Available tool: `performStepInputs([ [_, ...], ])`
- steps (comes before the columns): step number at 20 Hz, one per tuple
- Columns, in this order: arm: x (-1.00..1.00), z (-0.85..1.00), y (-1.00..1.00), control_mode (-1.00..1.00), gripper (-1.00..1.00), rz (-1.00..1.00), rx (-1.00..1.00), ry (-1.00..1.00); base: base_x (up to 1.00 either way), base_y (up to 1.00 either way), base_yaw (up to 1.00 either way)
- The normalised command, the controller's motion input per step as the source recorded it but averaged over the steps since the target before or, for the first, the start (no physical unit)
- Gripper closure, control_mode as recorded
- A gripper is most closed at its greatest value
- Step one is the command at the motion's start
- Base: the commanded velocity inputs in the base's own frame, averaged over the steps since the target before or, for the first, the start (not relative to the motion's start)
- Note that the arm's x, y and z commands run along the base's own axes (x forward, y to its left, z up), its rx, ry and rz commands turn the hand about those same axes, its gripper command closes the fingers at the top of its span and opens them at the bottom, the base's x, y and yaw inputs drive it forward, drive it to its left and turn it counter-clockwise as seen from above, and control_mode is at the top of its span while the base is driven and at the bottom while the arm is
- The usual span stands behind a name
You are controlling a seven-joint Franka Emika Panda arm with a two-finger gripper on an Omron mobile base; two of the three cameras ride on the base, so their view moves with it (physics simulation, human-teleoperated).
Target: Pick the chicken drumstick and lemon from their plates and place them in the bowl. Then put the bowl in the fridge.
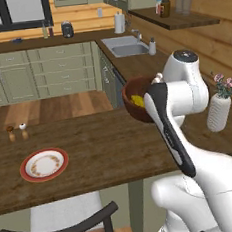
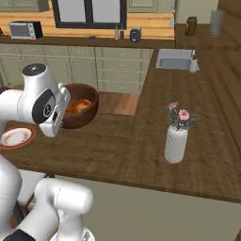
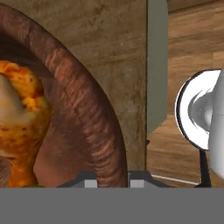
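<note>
Flower vase (image 2: 176,143) alone on right counter (image 2: 141,155)

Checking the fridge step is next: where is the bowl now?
The bowl is lifted off the counter at the gripper, which clamps its rim, left of the flower vase, with the chicken drumstick inside.

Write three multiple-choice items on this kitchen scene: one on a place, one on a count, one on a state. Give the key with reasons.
1. Where is the drumstick?
A. on the red-rimmed plate
B. in the bowl
C. in the sink

2. How many vases stand on the counter?
A. one
B. two
C. three

3. How is the bowl?
A. upside down
B. gripped at its rim by the hand, raised
C. lying in pieces

Key: 1 B, orange meat lies inside it. 2 A, a single white vase with flowers. 3 B, the rim sits between the fingers.
</note>
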Motion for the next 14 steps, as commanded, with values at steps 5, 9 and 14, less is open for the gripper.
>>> performStepInputs([
  [5,-0.86,0.61,-0.37,-1.0,1.0,0.04,0.0,-0.09,0.0,0.0,0.0],
  [9,-0.63,0.4,-0.08,-1.0,1.0,0.0,-0.02,0.03,0.0,0.0,0.0],
  [14,-0.73,0.03,0.0,-1.0,1.0,-0.03,-0.01,0.01,0.0,0.0,0.0],
])
